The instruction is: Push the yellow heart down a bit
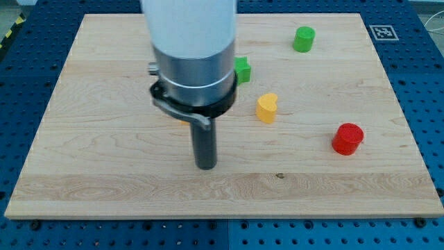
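The yellow heart lies on the wooden board, right of centre. My tip rests on the board to the lower left of the heart, well apart from it and touching no block. The arm's white and grey body rises above the tip and hides part of the board's upper middle.
A green block sits just above and left of the heart, partly hidden by the arm. A green cylinder stands at the upper right. A red cylinder stands at the right. A fiducial marker is at the board's top right corner.
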Controlling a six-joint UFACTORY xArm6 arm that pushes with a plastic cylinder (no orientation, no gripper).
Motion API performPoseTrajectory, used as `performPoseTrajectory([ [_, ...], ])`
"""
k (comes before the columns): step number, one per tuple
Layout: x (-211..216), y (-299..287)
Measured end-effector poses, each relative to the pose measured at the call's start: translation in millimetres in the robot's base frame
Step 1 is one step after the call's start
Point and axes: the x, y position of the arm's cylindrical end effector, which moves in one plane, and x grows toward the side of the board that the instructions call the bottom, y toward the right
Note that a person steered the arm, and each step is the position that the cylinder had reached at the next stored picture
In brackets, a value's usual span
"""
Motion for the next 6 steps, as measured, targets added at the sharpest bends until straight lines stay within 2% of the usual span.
performPoseTrajectory([
  [4,-113.8,62.9],
  [6,-111.0,103.6],
])
